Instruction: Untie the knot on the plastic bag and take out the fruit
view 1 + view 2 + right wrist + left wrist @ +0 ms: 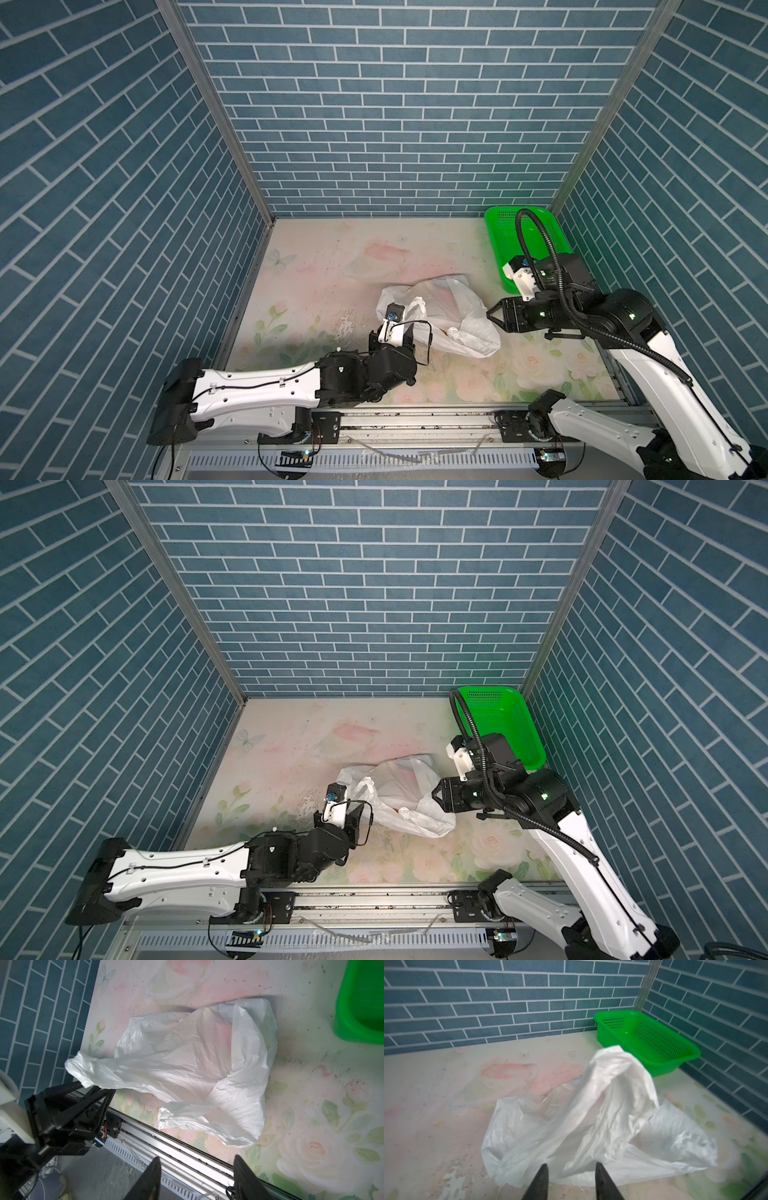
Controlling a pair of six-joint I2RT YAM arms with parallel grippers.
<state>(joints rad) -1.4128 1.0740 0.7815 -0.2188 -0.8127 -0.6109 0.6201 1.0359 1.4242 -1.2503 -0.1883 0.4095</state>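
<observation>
White bag (457,328) lies slack mid-table, no knot showing; left claw (571,1165) and right claw (196,1157) gape empty. Best spread its mouth before reaching for fruit (443,331).

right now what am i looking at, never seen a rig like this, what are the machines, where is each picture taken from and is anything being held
These are two robot arms, white and black, each ending in a two-fingered gripper. Two pictures look down on the whole scene from above. The other two come from cameras on the arms' wrists, so the dark prongs at their edge are that gripper's own fingers.

On the flowered table lie a thin white plastic bag, its handles loose, and a green basket in the far right corner with nothing showing in it. An orange piece peeks from the bag.

The left gripper and right gripper both stand open beside the bag. Neither is clamped on anything, though a bag handle seems to rest against the left one's tips.
</observation>
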